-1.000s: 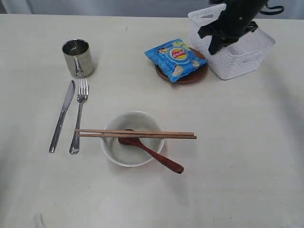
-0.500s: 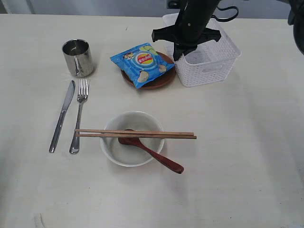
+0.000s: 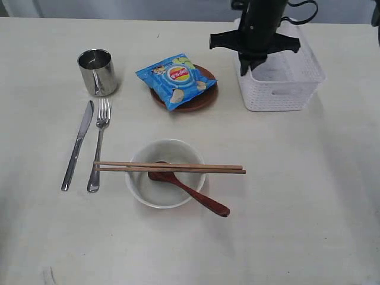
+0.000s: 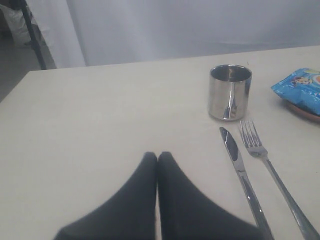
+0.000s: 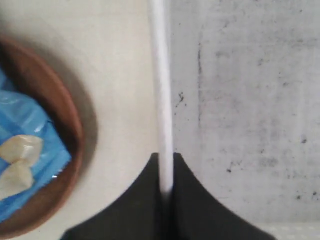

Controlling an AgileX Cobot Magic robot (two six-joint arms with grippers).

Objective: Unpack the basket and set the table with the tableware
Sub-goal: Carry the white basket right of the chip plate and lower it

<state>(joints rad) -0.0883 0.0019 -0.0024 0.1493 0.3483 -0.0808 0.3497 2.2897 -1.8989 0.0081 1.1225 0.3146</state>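
The basket [image 3: 285,89] stood on the tabletop [image 3: 309,196], upper right in the exterior view, just beside the brown plate [image 3: 199,104] carrying the chip bag [image 3: 175,80]. Your right claw [image 5: 163,167] was pinched on the basket's wall nearest that plate. Your left claw [image 4: 157,157] was closed, empty, well above the tabletop.

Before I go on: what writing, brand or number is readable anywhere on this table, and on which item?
Blue chip bag on the brown round plate: a round red-and-yellow logo with lettering, too blurred to read.
Shiny steel cup, white lattice plastic basket, pale bowl: no markings visible.
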